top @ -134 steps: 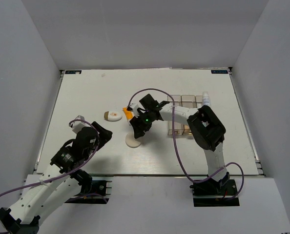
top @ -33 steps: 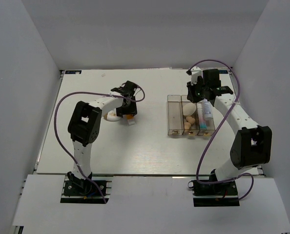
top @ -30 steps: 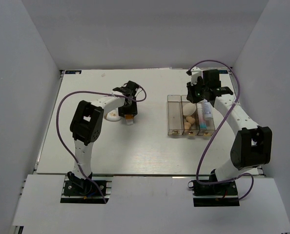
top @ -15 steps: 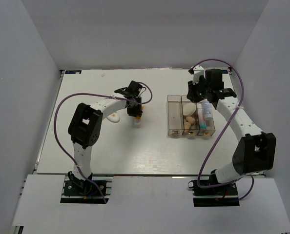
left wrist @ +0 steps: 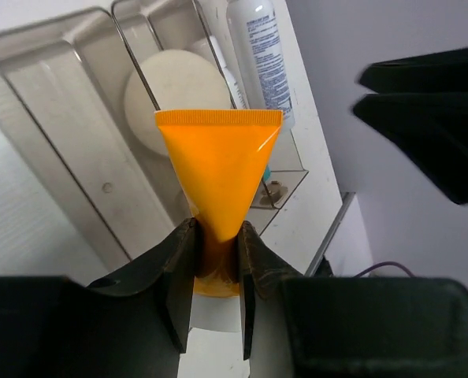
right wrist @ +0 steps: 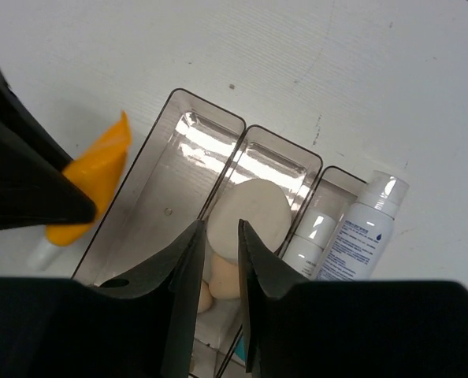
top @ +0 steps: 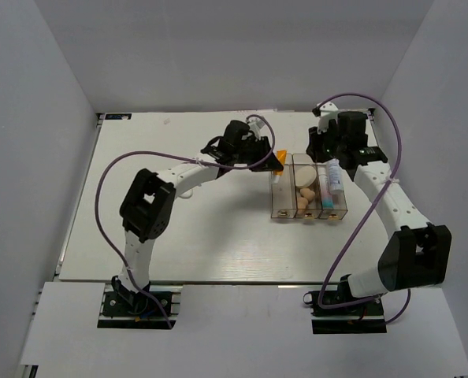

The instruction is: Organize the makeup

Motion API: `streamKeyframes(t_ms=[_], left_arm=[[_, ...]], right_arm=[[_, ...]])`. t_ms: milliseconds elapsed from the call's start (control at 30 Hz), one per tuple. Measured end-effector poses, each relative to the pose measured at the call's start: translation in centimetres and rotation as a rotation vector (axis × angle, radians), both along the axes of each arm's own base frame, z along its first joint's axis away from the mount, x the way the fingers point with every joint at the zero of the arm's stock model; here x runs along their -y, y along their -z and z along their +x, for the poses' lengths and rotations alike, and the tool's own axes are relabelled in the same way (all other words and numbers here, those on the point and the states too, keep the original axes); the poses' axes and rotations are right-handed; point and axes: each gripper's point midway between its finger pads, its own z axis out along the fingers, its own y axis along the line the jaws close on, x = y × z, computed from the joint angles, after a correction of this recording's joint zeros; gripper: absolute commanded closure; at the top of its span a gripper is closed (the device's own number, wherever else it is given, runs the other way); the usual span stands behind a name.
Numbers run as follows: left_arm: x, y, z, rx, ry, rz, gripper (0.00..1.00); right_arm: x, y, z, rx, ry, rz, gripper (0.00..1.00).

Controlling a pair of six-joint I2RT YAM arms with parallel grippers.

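While clamped on the orange tube [left wrist: 218,165], the left hand [left wrist: 216,236] hovers by the organizer [right wrist: 151,197].
Its fingers [left wrist: 179,268] pinch the tube's narrow end, the crimped end pointing outward at the clear organizer's far left corner, near the desk's [top: 179,236] far edge. The right hand [right wrist: 217,236] hangs above the organizer, fingers slightly apart, gripping nothing. The round puff [right wrist: 250,213] and peach sponges [top: 305,201] lie in the middle compartment, the bottle [right wrist: 364,228] in the right one.
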Motion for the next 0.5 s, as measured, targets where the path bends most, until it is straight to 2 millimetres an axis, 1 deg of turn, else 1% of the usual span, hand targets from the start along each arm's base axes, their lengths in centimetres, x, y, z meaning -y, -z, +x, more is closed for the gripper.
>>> streamKeyframes(t_ms=[33,133,200,267,300,367,400,500], left_arm=[[0.7,0.8,-0.1,-0.024,0.003,-0.009,0.69],[2.2,3.7,-0.7,-0.093,0.005,-0.007,0.62],[2.7,5.4,-1.1,-0.135,0.003,0.009,0.49],[3.4,6.4,-1.3,-0.161,-0.001,0.021,0.42],[3.7,6.7,-1.3,-0.168,-0.003,0.025,0.36],[4.2,6.5,-1.2,-0.169,-0.008,0.029,0.33],[4.4,6.0,-1.1,-0.164,-0.012,0.025,0.30],[4.9,4.6,-0.5,-0.136,-0.019,0.005,0.31]], right_arm=[[0.2,-0.2,-0.1,0.005,0.007,0.001,0.70],[0.7,-1.0,0.0,0.028,0.028,0.010,0.70],[0.9,-1.2,-0.1,0.039,0.038,0.015,0.70],[1.2,-1.3,-0.2,0.042,0.047,0.018,0.69],[1.3,-1.2,-0.3,0.040,0.050,0.019,0.69],[1.5,-1.0,-0.3,0.036,0.054,0.021,0.69],[1.6,-0.9,-0.3,0.034,0.057,0.020,0.69],[1.7,-0.6,-0.5,0.026,0.059,0.020,0.69]])
